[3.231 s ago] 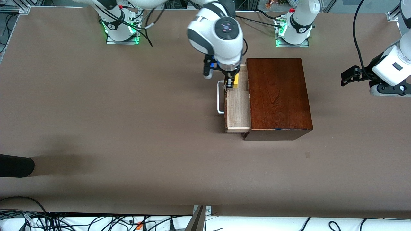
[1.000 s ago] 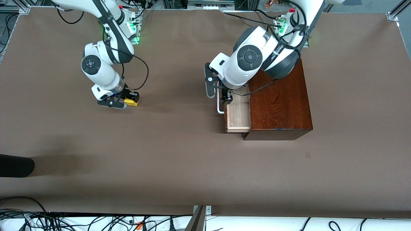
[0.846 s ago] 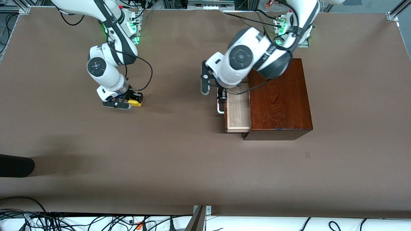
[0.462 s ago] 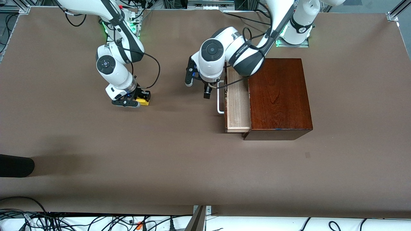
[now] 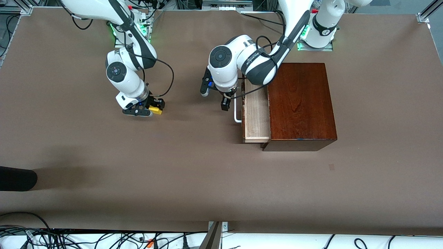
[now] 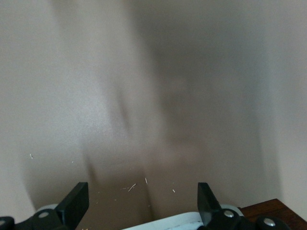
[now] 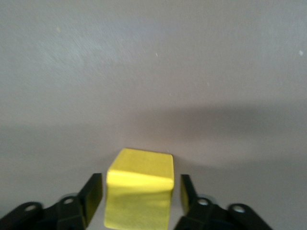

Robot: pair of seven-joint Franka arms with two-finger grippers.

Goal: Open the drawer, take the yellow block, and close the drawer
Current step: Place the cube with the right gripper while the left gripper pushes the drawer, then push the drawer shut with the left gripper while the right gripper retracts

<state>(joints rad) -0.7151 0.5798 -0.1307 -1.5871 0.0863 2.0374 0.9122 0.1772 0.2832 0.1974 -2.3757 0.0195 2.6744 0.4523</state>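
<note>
The drawer (image 5: 256, 116) stands pulled out of the dark wooden box (image 5: 299, 103), its pale inside bare. My left gripper (image 5: 225, 103) is open and empty, low in front of the drawer's white handle (image 5: 237, 114). The left wrist view shows the gripper (image 6: 142, 206) spread wide, with the handle (image 6: 163, 223) at the frame's edge. The yellow block (image 5: 156, 110) sits low on the table toward the right arm's end. My right gripper (image 5: 148, 110) is around it. In the right wrist view the block (image 7: 139, 191) sits between the fingers (image 7: 93, 191) with a thin gap on each side.
A black object (image 5: 17, 178) lies at the table's edge at the right arm's end, nearer the front camera. Cables run along the near edge. Bare brown table lies between the block and the drawer.
The right gripper took the block out of the drawer, then drifted with it toward the drawer. The left arm came in over the drawer, then to the front of the handle.
</note>
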